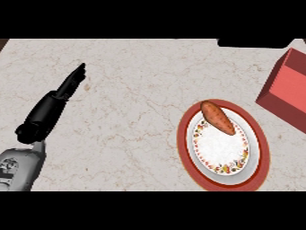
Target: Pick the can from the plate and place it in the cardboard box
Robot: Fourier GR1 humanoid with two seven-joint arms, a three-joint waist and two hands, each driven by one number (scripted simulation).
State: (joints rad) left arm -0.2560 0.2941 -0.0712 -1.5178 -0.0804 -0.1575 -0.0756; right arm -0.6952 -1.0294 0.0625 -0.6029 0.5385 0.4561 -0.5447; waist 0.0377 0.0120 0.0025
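Left hand open over counter, left side. Sweet potato on plate; red box at right edge.

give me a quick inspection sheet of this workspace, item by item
surface: pale marbled counter, dark strip past its far edge
job's things: no can seen; plate with red rim and patterned inner ring sits right of centre; reddish box at the right edge, partly out of view
clutter: orange-brown sweet potato lying on the plate's far side
hands: left hand at the view's left, fingers straight, holding nothing; right hand not in view
cables: nothing seen
surroundings: dark shape at the counter's far edge, too cut off to identify
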